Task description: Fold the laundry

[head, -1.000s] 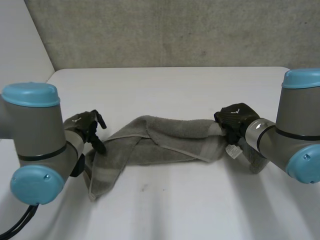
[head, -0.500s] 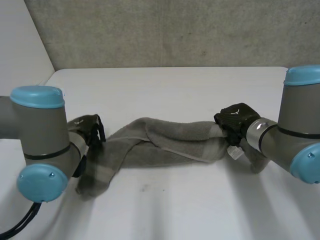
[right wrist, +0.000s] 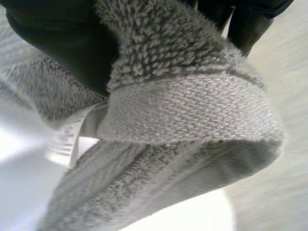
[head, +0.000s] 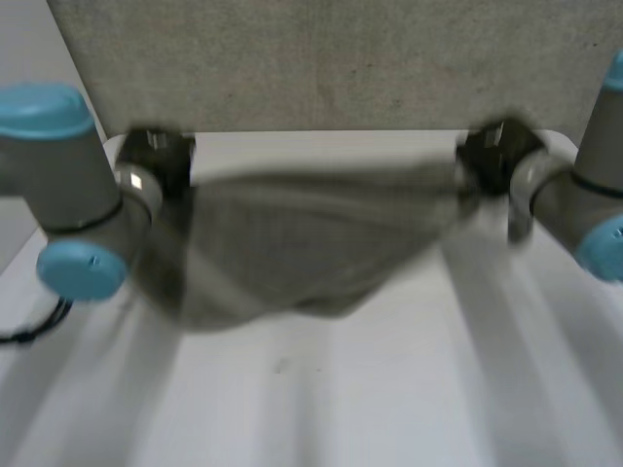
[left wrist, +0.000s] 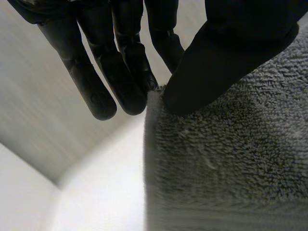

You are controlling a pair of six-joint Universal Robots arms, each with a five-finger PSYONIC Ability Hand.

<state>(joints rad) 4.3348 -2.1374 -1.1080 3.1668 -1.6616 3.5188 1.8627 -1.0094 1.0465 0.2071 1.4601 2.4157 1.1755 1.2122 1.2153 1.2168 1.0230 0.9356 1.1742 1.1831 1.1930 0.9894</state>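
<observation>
One grey towel (head: pixel 292 243), one white table (head: pixel 389 389), and two hands: left hand (head: pixel 159 161), right hand (head: pixel 492 156).

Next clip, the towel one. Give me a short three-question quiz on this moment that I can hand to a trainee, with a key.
1. True or false: the grey towel lies in a bunched heap on the white table, with neither hand touching it.
2. How does the left hand hold the towel? A) thumb pinching its edge against the fingers; B) flat palm pressing its middle; C) fist closed round a rolled end.
3. Fill in: in the right wrist view, a white ___ hangs by the hemmed edge that the right hand grips.
Key: 1 false, it hangs spread between both hands; 2 A; 3 label.
</observation>
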